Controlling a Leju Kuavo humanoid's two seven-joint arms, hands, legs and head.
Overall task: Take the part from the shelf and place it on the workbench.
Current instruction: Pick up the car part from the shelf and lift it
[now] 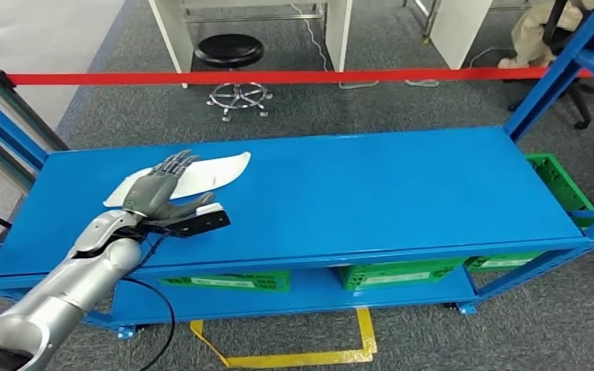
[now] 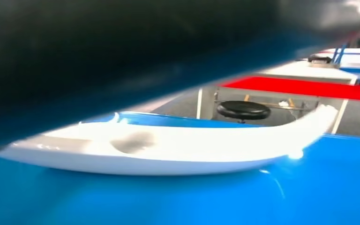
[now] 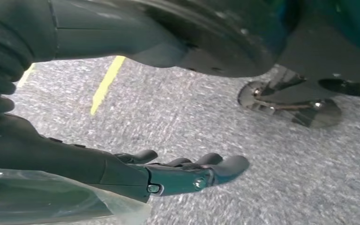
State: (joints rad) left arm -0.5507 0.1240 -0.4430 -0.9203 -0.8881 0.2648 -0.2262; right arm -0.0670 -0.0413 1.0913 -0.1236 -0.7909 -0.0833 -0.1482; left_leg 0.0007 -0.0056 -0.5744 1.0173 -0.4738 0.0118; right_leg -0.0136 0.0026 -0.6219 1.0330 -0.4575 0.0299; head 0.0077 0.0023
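Note:
The part point(image 1: 210, 171) is a long, white, curved piece lying flat on the blue shelf top point(image 1: 371, 193), toward its left end. My left hand point(image 1: 158, 193) is stretched out over the near end of the part, fingers extended and apart, the thumb beside it; nothing is gripped. In the left wrist view the part point(image 2: 178, 150) lies on the blue surface just under the dark blur of the hand. My right hand point(image 3: 187, 173) hangs over the grey carpet with its fingers slightly curved and apart, holding nothing.
Green crates point(image 1: 398, 272) sit on the lower shelf, and another crate point(image 1: 561, 185) stands at the right end. Blue uprights point(image 1: 564, 66) frame the shelf. Beyond it are a red barrier tape point(image 1: 278, 77), a black stool point(image 1: 230, 52) and a seated person point(image 1: 537, 31). Yellow floor marking point(image 1: 302, 357) lies in front.

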